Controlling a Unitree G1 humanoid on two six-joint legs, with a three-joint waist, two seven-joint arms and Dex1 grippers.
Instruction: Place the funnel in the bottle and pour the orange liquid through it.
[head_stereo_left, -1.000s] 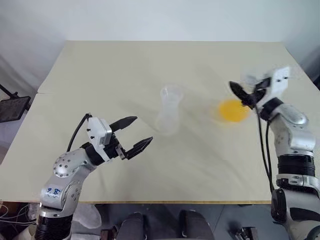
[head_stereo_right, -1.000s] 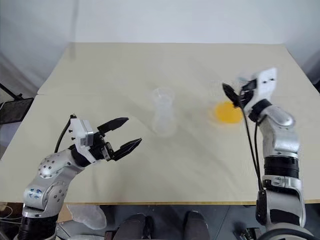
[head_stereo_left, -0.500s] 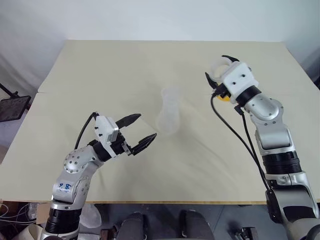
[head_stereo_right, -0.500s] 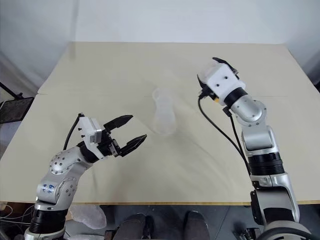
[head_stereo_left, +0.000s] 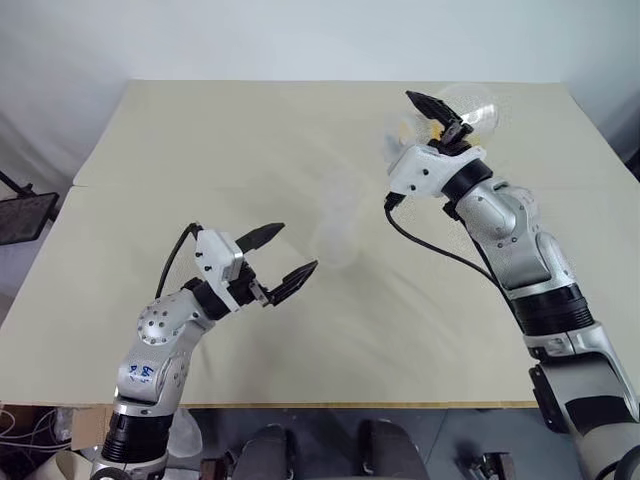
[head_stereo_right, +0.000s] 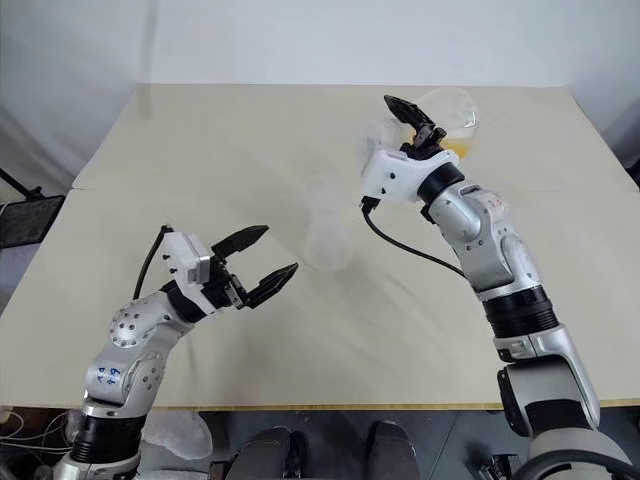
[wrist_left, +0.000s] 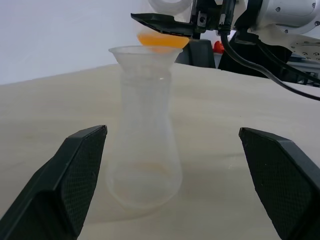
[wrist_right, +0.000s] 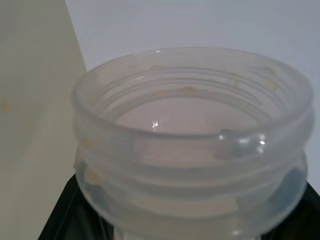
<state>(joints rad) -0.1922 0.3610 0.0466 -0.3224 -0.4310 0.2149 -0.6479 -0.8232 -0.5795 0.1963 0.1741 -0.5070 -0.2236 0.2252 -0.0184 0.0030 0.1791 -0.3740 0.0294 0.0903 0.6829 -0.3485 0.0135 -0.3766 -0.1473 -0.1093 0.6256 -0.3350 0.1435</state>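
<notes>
The whitish translucent bottle (head_stereo_left: 338, 232) stands upright in the middle of the table, and a clear flared funnel (wrist_left: 145, 54) sits in its mouth. My right gripper (head_stereo_left: 440, 118) is shut on the neck of a clear flask (head_stereo_left: 468, 104), held tipped in the air up and to the right of the bottle. The orange liquid (wrist_left: 159, 40) pools inside that flask, level with the funnel's rim and behind it. The flask's threaded mouth (wrist_right: 192, 125) faces the right wrist camera. My left gripper (head_stereo_left: 296, 250) is open, low over the table to the bottle's front left, holding nothing.
The beige table (head_stereo_left: 200, 130) has a seam running across it level with the bottle. A black object (head_stereo_left: 25, 215) stands off the table's left edge. Bare tabletop lies on every side of the bottle.
My right gripper lifted the flask off the table at the right, carried it left and upward toward the bottle, and rolled it over. The left gripper stayed about where it was.
</notes>
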